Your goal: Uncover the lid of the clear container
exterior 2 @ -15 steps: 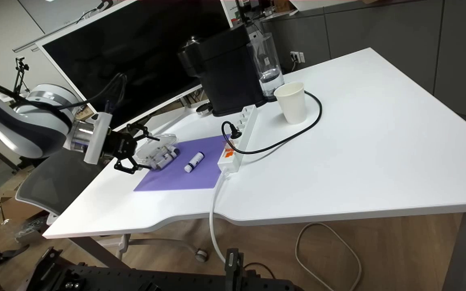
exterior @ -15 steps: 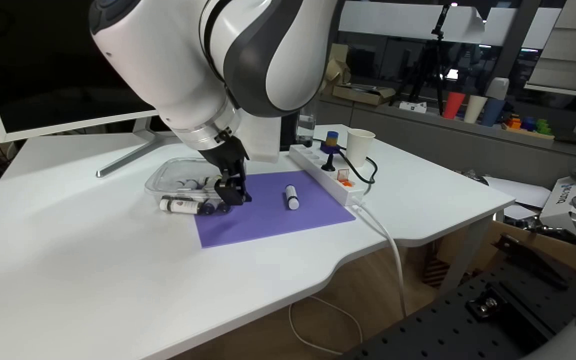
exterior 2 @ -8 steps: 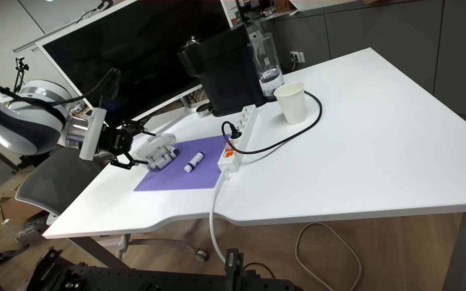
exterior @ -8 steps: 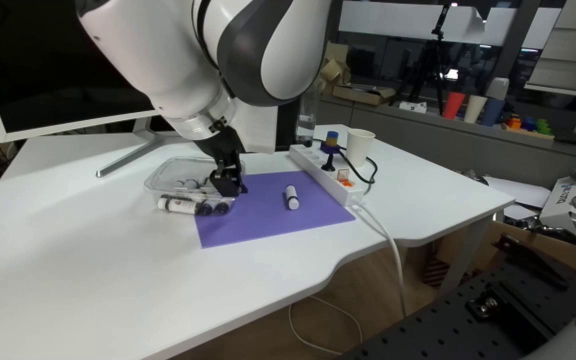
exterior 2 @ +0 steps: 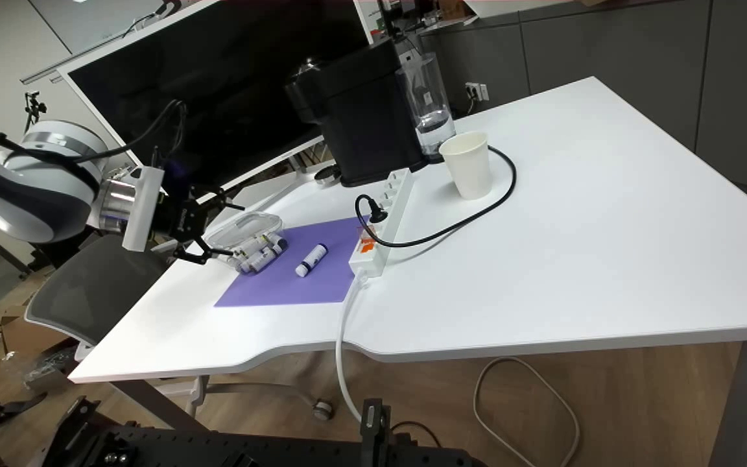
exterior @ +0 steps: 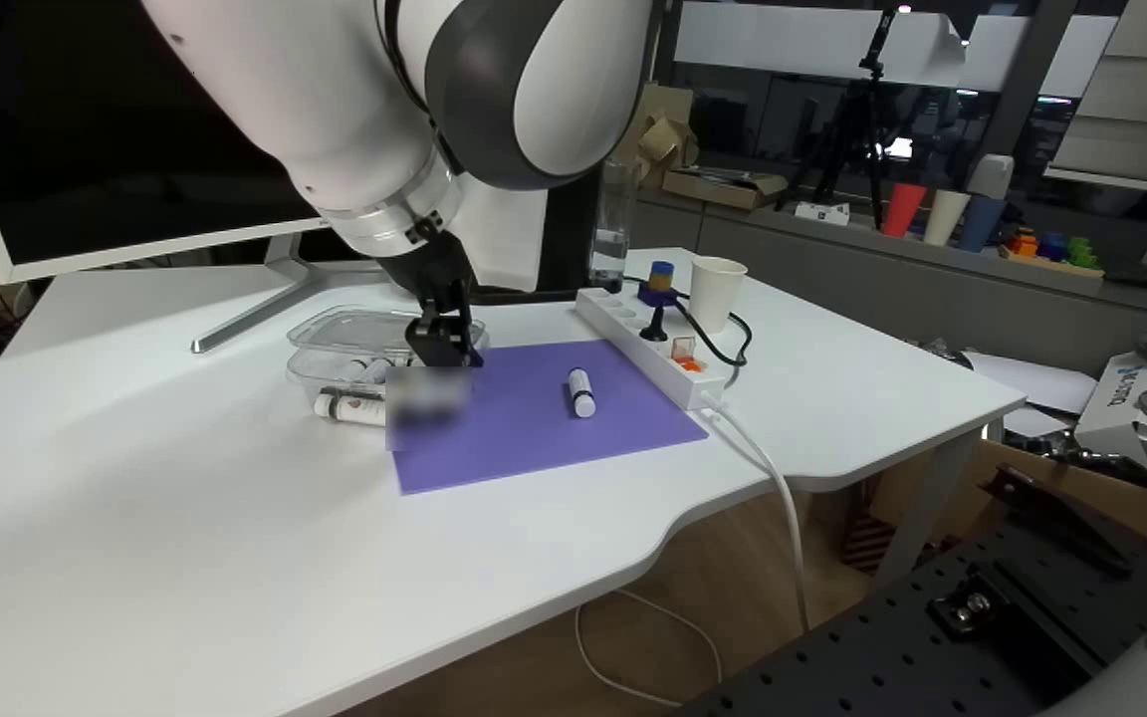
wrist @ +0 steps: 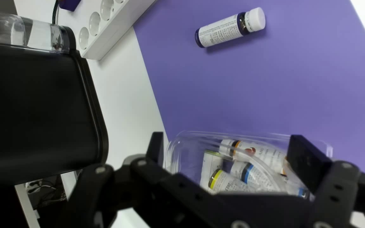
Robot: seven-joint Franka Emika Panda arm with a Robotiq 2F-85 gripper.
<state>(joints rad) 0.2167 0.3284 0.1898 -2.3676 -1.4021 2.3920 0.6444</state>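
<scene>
We judge the task half done: the lid seems already free and just above the clear container, grasped, we think, between the wide-set fingers of the gripper, while carrying it away from the container remains.

In an exterior view: lid, right end hidden behind gripper; white-capped bottle, right end blurred; monitor, left side cut off. Wrist view: black machine, left side cut off
</scene>
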